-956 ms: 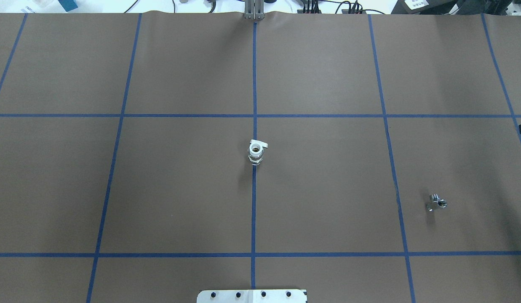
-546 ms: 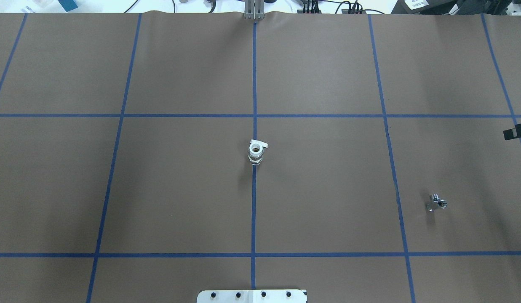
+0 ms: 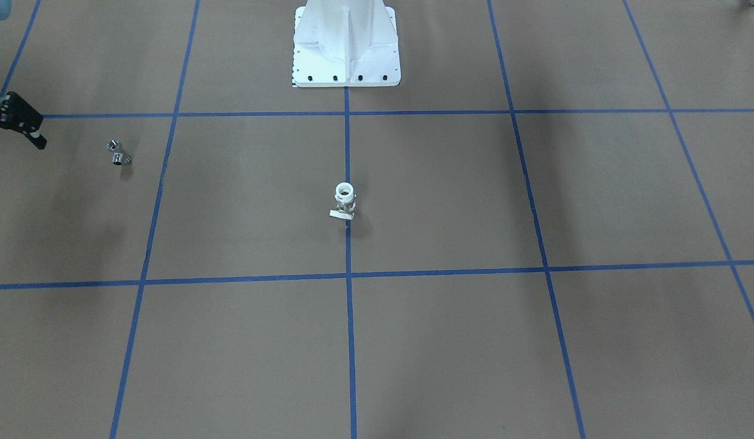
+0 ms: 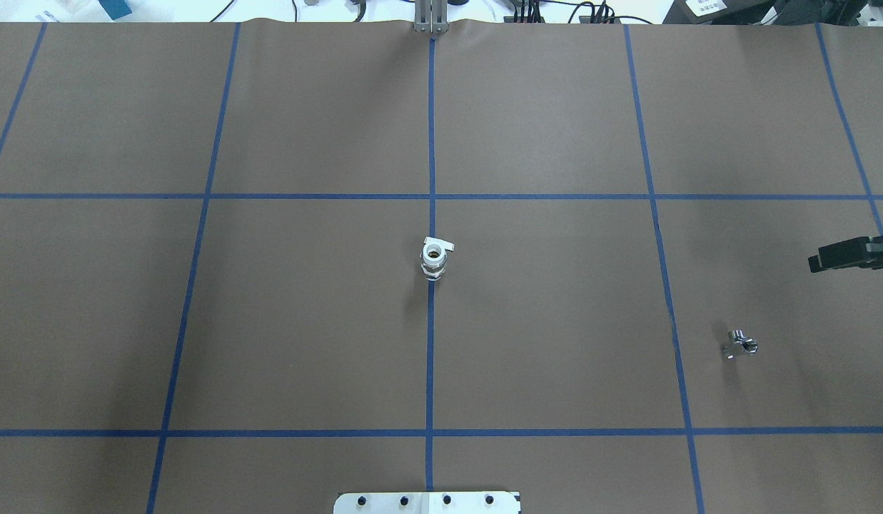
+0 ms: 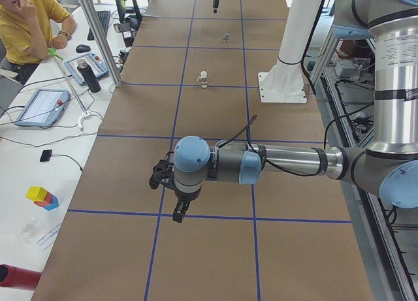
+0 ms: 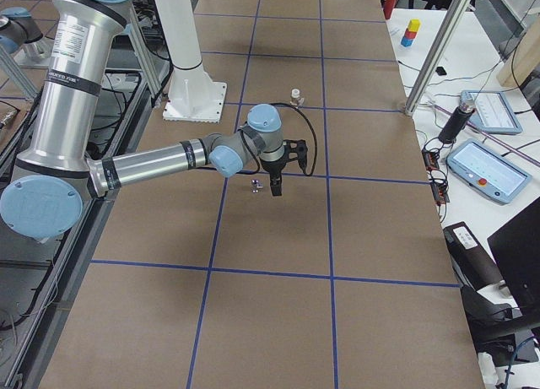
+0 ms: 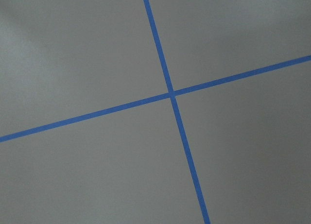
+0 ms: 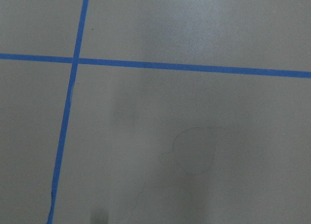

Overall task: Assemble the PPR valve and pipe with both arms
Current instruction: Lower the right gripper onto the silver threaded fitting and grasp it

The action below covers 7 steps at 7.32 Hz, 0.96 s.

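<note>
Right jaws have swung in from the table (image 4: 555, 343) edge toward the pipe (image 4: 739, 345), spread and empty. Left jaws: cannot tell.

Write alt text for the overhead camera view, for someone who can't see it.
A small white-ended valve stands at the centre of a brown table gridded with blue tape. A tiny silver fitting lies far right, with a black end effector at the right edge, not touching it.

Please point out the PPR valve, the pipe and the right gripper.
PPR valve (image 4: 433, 262): overhead view, middle of its body.
pipe (image 4: 739, 345): overhead view, its silver body.
right gripper (image 3: 15, 146): front-facing view, midway between its fingertips.
</note>
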Each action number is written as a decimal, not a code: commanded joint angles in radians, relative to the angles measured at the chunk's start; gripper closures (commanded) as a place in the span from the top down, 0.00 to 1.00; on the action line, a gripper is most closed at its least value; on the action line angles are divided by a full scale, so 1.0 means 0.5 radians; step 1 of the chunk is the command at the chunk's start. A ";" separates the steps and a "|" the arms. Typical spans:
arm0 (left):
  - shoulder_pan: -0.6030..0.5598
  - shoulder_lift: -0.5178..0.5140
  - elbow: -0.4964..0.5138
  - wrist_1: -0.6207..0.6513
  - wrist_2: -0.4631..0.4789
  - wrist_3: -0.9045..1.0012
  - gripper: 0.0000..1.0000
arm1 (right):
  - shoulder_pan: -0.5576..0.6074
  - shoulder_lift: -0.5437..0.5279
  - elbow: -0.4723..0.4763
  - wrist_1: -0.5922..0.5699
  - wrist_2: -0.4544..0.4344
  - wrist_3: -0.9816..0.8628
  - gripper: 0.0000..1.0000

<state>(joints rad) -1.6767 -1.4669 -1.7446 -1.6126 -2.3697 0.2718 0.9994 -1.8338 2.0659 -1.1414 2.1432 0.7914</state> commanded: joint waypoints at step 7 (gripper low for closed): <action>0.000 -0.024 -0.014 -0.008 -0.001 -0.001 1.00 | -0.771 -0.035 -0.076 0.316 -0.669 0.549 0.99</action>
<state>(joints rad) -1.6767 -1.4786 -1.7499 -1.6168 -2.3700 0.2715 0.6339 -1.8418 2.0588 -1.0238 1.8279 1.0648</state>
